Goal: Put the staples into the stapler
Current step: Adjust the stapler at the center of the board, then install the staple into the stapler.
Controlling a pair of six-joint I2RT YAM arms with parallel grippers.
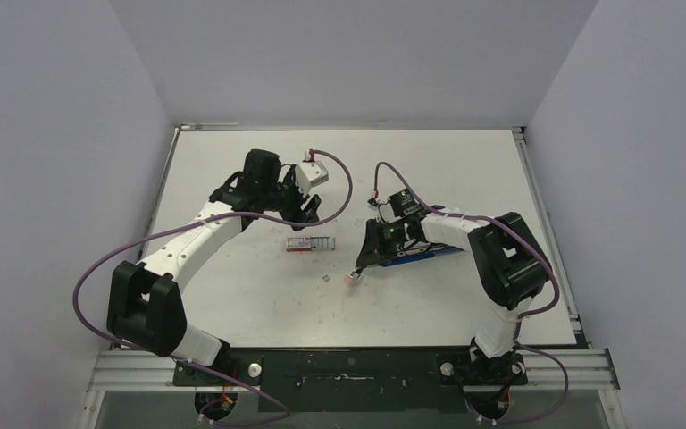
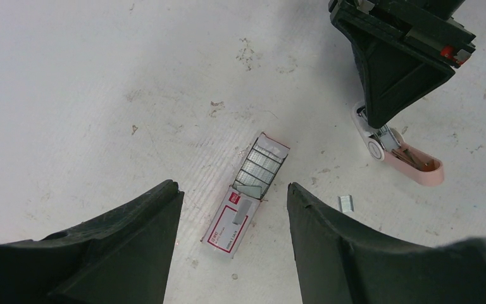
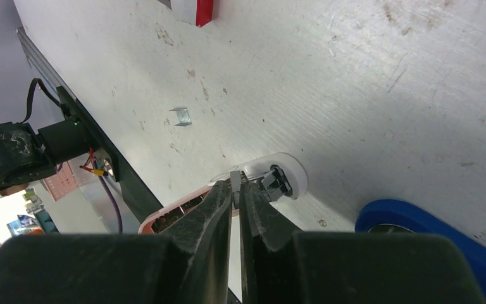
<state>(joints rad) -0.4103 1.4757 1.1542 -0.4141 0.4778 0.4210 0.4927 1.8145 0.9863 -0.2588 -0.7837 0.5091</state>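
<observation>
Table [image 1: 232,304]: white and scuffed, lying under both claws.
Blue thing: flat on the table just behind the right claw's tips, and mostly hidden under that arm's wrist in the top view.
Left claw [image 2: 233,189]: spread wide and holding nothing, it hangs above the box.
Right claw [image 3: 237,190]: pressed shut, tips down at the white end of the pink stapler. A thin grey sliver shows between the tips, perhaps a staple strip, though the view is too close to be sure.
Box [image 2: 230,227]: a red-and-white sleeve directly below the left claw, with its tray slid out away from the claw.
Staples [image 2: 261,163]: grey rows in the tray, just ahead of the left claw's fingertips.
Pink stapler [image 2: 421,168]: under the right claw's tips, resting on the table.
Loose strip [image 2: 346,202]: a short grey piece between the two claws, apart from the box.
</observation>
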